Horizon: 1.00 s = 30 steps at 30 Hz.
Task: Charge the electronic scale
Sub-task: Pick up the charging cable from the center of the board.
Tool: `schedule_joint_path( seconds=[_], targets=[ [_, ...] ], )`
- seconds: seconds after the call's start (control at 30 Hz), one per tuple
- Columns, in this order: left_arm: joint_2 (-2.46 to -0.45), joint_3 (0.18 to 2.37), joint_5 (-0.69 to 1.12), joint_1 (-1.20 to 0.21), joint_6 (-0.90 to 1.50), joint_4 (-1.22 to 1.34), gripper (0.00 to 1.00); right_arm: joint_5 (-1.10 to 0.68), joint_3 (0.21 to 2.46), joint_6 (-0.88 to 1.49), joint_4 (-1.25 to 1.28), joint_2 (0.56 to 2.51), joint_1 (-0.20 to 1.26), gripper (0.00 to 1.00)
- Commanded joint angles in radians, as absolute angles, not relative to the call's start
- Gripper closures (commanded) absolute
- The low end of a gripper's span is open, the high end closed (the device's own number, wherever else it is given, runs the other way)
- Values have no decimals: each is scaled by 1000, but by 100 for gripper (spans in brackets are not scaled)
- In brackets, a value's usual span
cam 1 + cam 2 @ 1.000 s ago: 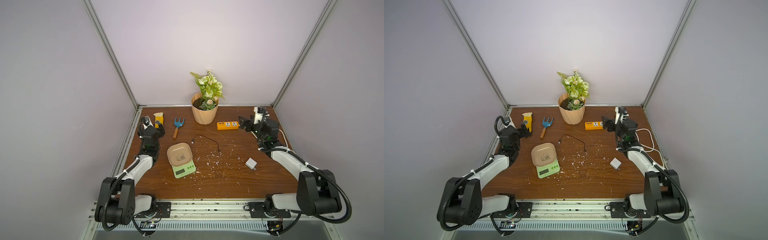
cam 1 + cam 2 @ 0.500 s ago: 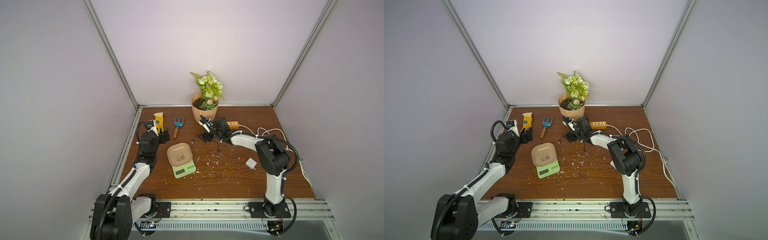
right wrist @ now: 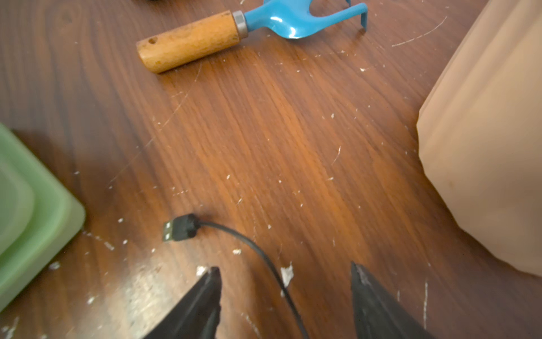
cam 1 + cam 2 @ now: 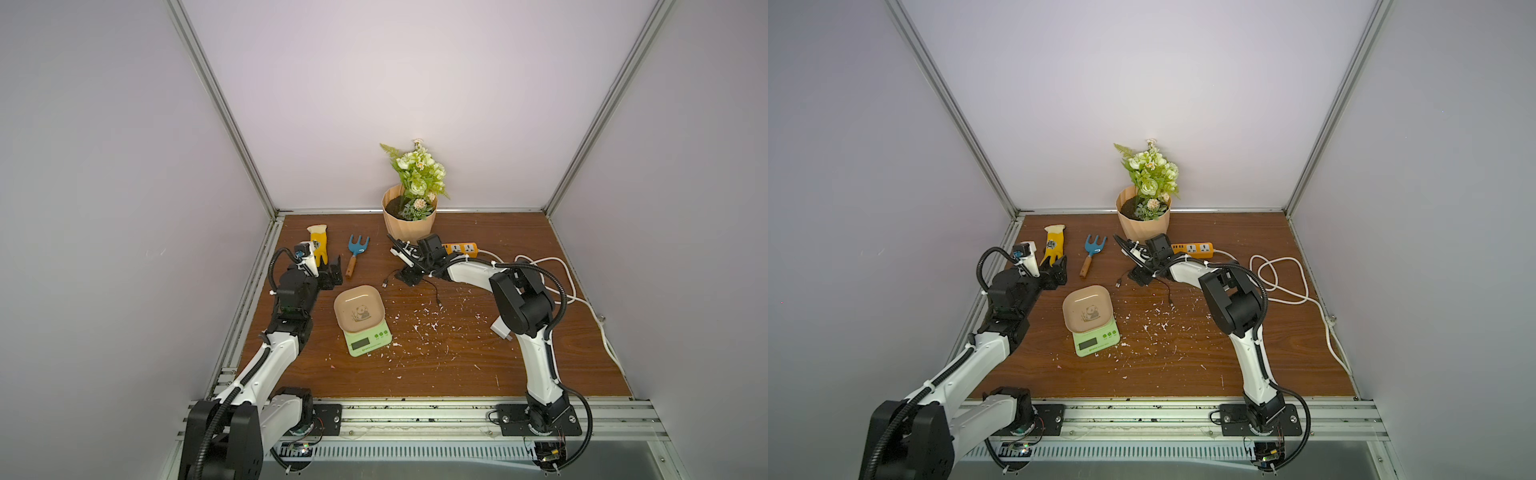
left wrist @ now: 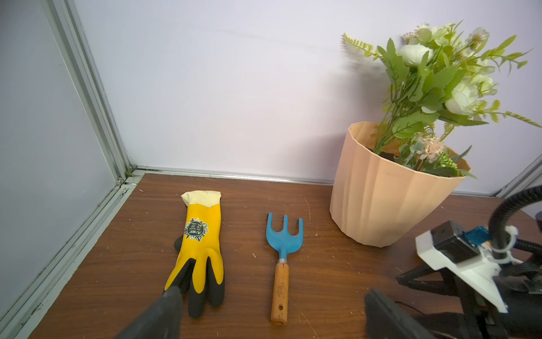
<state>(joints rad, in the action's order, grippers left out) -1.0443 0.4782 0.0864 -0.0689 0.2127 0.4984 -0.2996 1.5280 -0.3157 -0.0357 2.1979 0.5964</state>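
Over crumb-flecked wooden tabletop (image 4: 457,365), straddling limp USB cable (image 3: 190,227) in front of the flower pot (image 4: 409,226) with right gripper (image 3: 284,266) spread and empty and left gripper (image 5: 272,292) gaping idle; judging the electronic scale (image 4: 369,343), farther out from that pot, light, rigid, skid-prone, and favouring its green base over the tray (image 4: 358,307).

The scale (image 4: 362,322) is a small light-green kitchen scale, seen in both top views (image 4: 1091,321); it sits flat and upright, in front of the flower pot (image 4: 409,227) and a little to the left of it, well apart from it; a tan rounded-square tray (image 4: 358,307) with a panda picture rests on top, covering the half nearer the pot; the grey display (image 4: 360,343) and green buttons (image 4: 379,335) lie on the side away from the pot; the body is turned slightly askew; the right wrist view catches only a blurred green corner (image 3: 32,205).
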Motion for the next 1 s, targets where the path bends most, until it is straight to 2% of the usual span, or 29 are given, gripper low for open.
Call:
schedule_joint_path(
  seconds=[0.0, 0.2, 0.27, 0.43, 0.6, 0.77, 0.97],
  targets=[
    [-1045, 485, 101, -58, 222, 534, 3, -289, 1582, -350, -67, 2214, 603, 39],
    [-1047, 493, 113, -58, 255, 540, 3, -312, 1590, -319, -60, 2201, 603, 91],
    [-1058, 503, 124, -58, 273, 534, 3, -313, 1553, -292, -26, 2162, 603, 98],
    [-1107, 551, 240, -80, 343, 510, 3, -312, 1350, -165, 138, 1977, 585, 100],
    [-1206, 667, 344, -215, 355, 451, 0, -298, 1073, 3, 347, 1715, 554, 100],
    [-1334, 757, 574, -292, 468, 535, 11, -300, 870, 142, 456, 1476, 515, 100],
    [-1446, 868, 744, -411, 535, 609, 19, -281, 704, 254, 534, 1239, 497, 100]
  ],
)
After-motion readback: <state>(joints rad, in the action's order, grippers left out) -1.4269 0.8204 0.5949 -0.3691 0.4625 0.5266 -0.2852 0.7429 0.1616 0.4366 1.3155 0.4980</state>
